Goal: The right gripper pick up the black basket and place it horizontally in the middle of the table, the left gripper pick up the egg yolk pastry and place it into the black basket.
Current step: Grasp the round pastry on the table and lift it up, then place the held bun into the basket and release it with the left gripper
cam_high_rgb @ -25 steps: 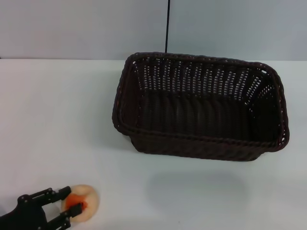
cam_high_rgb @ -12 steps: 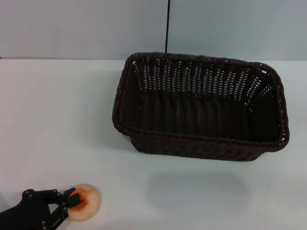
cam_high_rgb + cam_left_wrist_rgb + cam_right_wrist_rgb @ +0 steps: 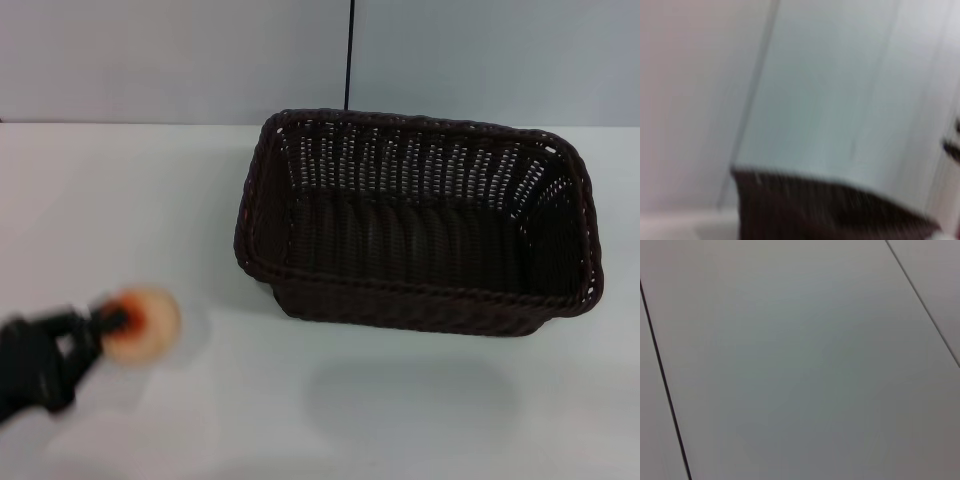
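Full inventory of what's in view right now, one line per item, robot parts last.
black basket: 1, dark brown-black woven wicker, on the table right of centre, long side across the view, nothing inside it.
egg yolk pastry: 1, pale cream with an orange-red patch, left of the basket and outside it, at the tip of the left pincer, motion-blurred.
table: 1, white, fills most of the head view.
wall: pale grey panels behind the table, with a thin dark vertical line above the basket's far rim.
left pincer: 1, black, at the lower left edge of the head view, shut on the pastry.
right pincer: not in view; its wrist camera shows only grey panels.
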